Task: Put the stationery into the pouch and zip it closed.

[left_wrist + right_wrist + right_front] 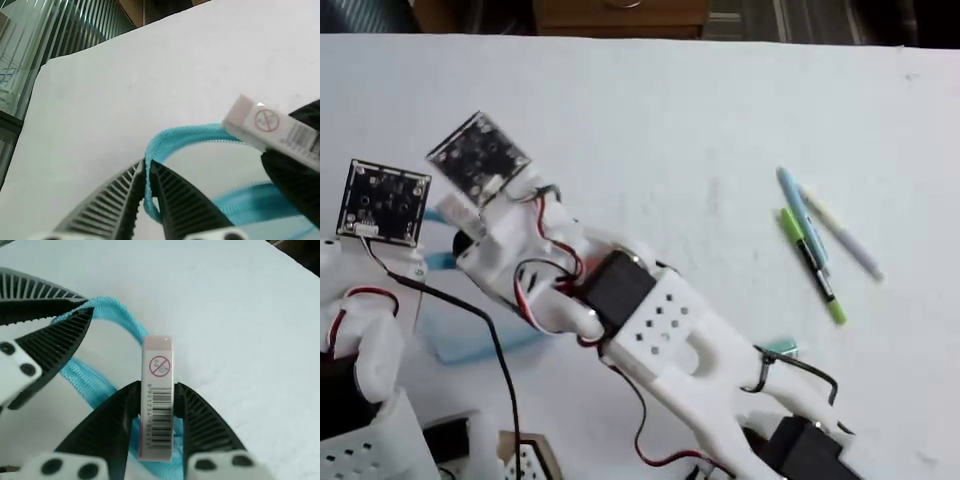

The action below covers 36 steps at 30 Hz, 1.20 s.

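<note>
The light blue pouch [470, 340] lies at the left of the table. Its zipper edge [190, 135] is lifted into an arch, and my left gripper [147, 167] is shut on that edge. My right gripper [157, 387] is shut on a white-sleeved eraser [158, 365], which it holds just above the pouch's mouth [85, 380], close to the left gripper [87, 309]. The eraser [270, 130] points towards the raised edge. A blue pen [800, 215], a green marker [812, 268] and a pale pen [845, 240] lie together at the right of the table.
The right arm [660, 320] stretches across the table from the lower right to the pouch. A small green object [780, 348] lies beside that arm. The white table [650, 110] stretches wide behind the arms. The table's far edge borders dark furniture.
</note>
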Each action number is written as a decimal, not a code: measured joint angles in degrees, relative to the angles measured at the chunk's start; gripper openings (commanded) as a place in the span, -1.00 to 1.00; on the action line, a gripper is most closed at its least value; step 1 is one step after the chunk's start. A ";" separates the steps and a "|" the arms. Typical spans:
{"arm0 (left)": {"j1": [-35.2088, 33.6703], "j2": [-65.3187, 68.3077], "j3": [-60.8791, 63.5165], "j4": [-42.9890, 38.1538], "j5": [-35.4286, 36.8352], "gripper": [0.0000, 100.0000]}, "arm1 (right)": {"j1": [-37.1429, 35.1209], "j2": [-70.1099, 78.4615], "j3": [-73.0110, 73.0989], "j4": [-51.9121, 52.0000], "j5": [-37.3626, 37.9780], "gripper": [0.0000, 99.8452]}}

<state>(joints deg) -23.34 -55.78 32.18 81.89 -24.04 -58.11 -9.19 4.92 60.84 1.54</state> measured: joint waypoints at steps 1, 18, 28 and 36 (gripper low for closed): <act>0.00 0.00 0.00 0.00 0.00 -0.96 | 0.00 0.79 -0.09 -0.09 1.85 -0.97; -0.18 0.00 0.18 0.09 -0.09 -0.96 | -0.97 2.55 -6.51 6.42 18.02 -0.97; -0.44 0.00 0.09 -0.35 -0.09 -0.96 | -2.29 -0.62 -11.60 21.54 26.73 -0.97; -0.44 0.00 0.09 -0.35 -0.09 -0.96 | -2.37 0.35 -13.01 24.26 34.11 -0.97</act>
<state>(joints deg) -23.78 -55.78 32.26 81.54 -24.13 -60.48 -8.84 -8.09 85.10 35.65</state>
